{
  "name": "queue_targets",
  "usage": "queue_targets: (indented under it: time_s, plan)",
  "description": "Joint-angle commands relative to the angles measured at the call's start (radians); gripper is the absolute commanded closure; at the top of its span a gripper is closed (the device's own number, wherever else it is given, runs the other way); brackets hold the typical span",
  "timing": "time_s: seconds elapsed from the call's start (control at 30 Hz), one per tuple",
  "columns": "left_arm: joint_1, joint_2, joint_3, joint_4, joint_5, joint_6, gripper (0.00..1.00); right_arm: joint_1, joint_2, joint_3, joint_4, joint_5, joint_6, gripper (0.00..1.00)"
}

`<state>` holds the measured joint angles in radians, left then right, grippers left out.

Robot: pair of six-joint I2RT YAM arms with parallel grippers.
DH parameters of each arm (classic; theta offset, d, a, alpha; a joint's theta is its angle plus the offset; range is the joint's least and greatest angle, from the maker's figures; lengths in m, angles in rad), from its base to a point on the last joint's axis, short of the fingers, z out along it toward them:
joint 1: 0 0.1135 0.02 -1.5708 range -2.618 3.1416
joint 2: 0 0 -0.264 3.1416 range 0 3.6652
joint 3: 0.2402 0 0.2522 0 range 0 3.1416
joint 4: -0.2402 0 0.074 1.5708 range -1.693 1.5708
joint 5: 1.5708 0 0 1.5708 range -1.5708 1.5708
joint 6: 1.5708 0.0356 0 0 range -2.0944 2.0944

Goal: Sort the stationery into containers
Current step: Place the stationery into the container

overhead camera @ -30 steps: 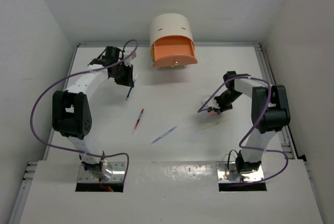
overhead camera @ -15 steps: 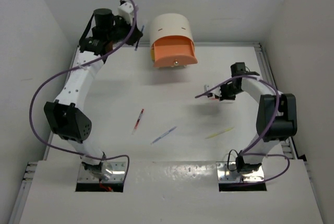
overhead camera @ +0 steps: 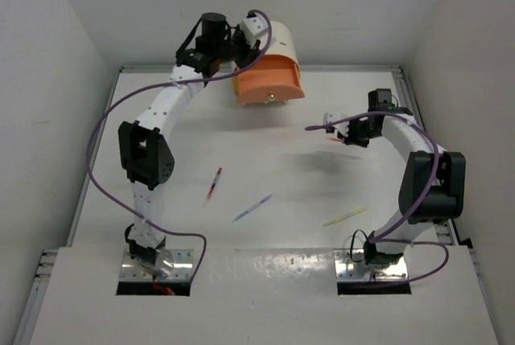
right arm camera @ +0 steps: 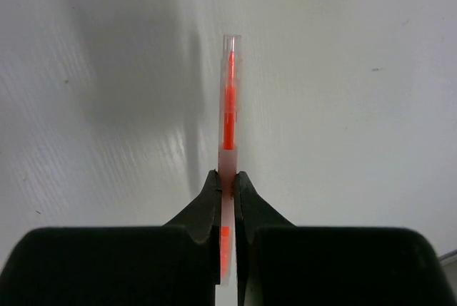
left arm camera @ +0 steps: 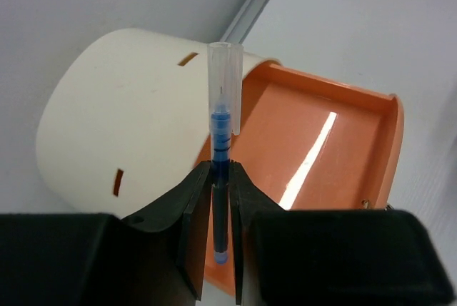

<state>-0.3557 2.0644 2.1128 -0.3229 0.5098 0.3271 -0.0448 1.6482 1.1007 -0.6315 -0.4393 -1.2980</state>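
My left gripper (left arm camera: pixel 221 170) is shut on a blue pen (left arm camera: pixel 222 131) with a clear cap and holds it over the back edge of the open orange drawer (left arm camera: pixel 321 149) of the cream arched box (left arm camera: pixel 121 113). In the top view the left gripper (overhead camera: pixel 241 39) is at the box (overhead camera: pixel 278 39) and the drawer (overhead camera: pixel 269 80) stands pulled out. My right gripper (right arm camera: pixel 227 177) is shut on a red pen (right arm camera: pixel 228 117) above the table; in the top view it (overhead camera: pixel 339 130) hangs at the right. A red pen (overhead camera: pixel 214 184), a blue-purple pen (overhead camera: pixel 253 207) and a yellow stick (overhead camera: pixel 346 216) lie on the table.
White walls close in the table (overhead camera: pixel 161 160) on the left, back and right. A rail (overhead camera: pixel 426 136) runs along the right edge. Purple cables (overhead camera: pixel 105 128) loop beside both arms.
My left arm has swung from the far left of the table to the box, carrying the blue pen. My right gripper has risen and moved back with the red pen, leaving the yellow stick behind.
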Motion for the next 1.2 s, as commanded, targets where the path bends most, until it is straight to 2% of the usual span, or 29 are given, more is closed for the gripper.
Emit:
queue_targets:
  time_s: [0.0,0.1,0.2,0.23,0.27,0.37,0.43,0.47,0.53,0.57,0.67,0.8,0.83,1.0,1.17]
  plan:
    - [-0.051,-0.007,0.061,-0.005,0.027,0.190,0.78,-0.004,-0.039,0.018,0.010,-0.049,0.054,1.00]
    - [-0.071,0.010,0.075,-0.054,0.003,0.252,0.73,-0.012,-0.042,0.028,0.016,-0.059,0.081,1.00]
    - [-0.074,0.022,0.101,-0.111,-0.016,0.286,0.56,-0.020,-0.045,0.054,0.032,-0.078,0.155,1.00]
    - [-0.075,0.025,0.107,-0.123,-0.022,0.293,0.43,-0.021,-0.044,0.063,0.035,-0.090,0.176,1.00]
    - [-0.080,0.031,0.113,-0.151,-0.036,0.305,0.37,-0.021,-0.045,0.080,0.055,-0.096,0.227,1.00]
    - [-0.078,0.028,0.133,-0.168,-0.056,0.291,0.24,-0.021,-0.048,0.123,0.108,-0.122,0.352,1.00]
    - [-0.062,0.007,0.121,-0.130,-0.057,0.245,0.22,-0.021,-0.050,0.171,0.142,-0.136,0.429,1.00]
    - [-0.054,-0.038,0.102,-0.034,-0.069,0.143,0.22,-0.021,-0.047,0.188,0.188,-0.145,0.507,1.00]
    - [-0.001,-0.096,0.029,0.091,-0.068,0.017,0.21,-0.009,-0.033,0.265,0.234,-0.150,0.578,1.00]
    - [0.017,-0.130,0.023,0.155,-0.082,-0.094,0.21,-0.003,-0.021,0.306,0.246,-0.153,0.609,1.00]
    - [0.084,-0.171,0.070,0.150,-0.041,-0.219,0.21,0.034,0.056,0.486,0.254,-0.156,0.666,1.00]
    - [0.136,-0.289,-0.040,0.122,-0.002,-0.255,0.21,0.111,0.142,0.646,0.338,-0.159,0.684,1.00]
    - [0.147,-0.341,-0.113,0.114,0.009,-0.263,0.21,0.124,0.151,0.663,0.372,-0.159,0.687,1.00]
    - [0.187,-0.467,-0.318,0.107,0.038,-0.292,0.21,0.218,0.240,0.801,0.375,-0.188,0.694,1.00]
    - [0.208,-0.561,-0.494,0.122,0.047,-0.316,0.21,0.296,0.288,0.791,0.440,-0.202,0.681,1.00]
